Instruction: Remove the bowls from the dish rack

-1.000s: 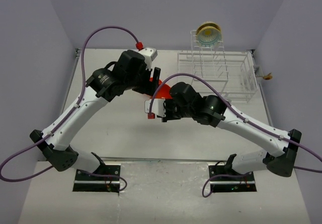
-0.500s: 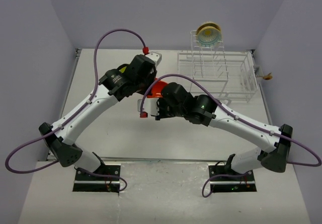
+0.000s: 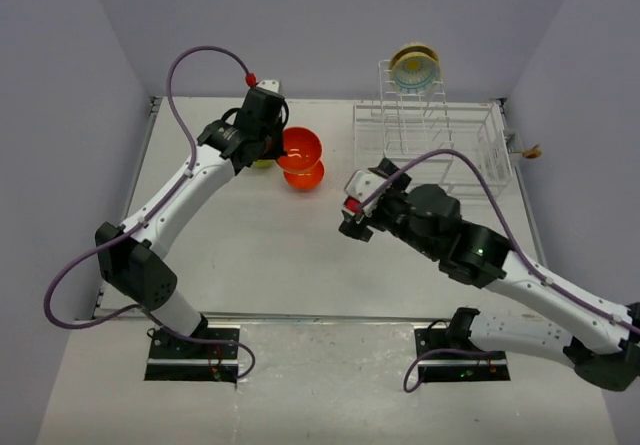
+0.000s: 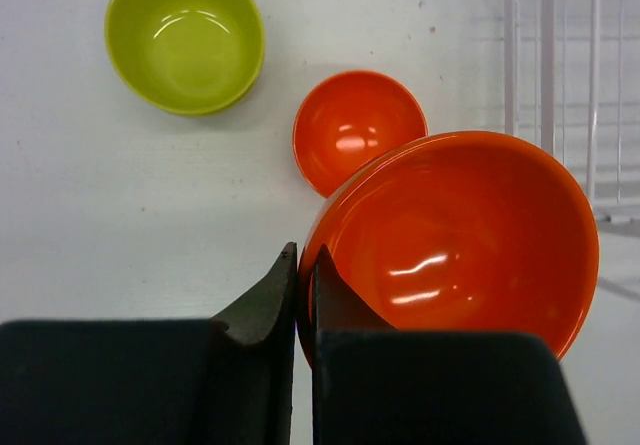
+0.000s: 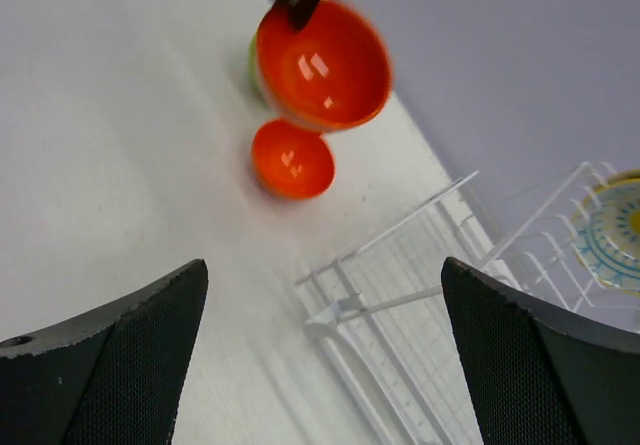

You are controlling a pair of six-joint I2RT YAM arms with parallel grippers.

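Note:
My left gripper [image 4: 305, 265] is shut on the rim of a glossy orange-red bowl [image 4: 470, 235], which hangs tilted above the table [image 3: 300, 146]. A second orange-red bowl [image 4: 360, 130] sits on the table just below it, and a lime-green bowl [image 4: 185, 37] rests to its left. My right gripper [image 5: 325, 355] is wide open and holds nothing, near the left end of the white wire dish rack [image 3: 430, 145]. A cream floral bowl [image 3: 415, 68] stands on edge in the rack's tall slotted section.
The dish rack's near corner [image 5: 400, 295] lies right below my right gripper. A small tan object [image 3: 530, 150] sits at the table's right edge. Lilac walls [image 3: 60, 75] close in the table on three sides.
The left gripper closed on the orange-red bowl's rim and carried it left and back. The right gripper let go of that bowl, opened wide and drew back to the right.

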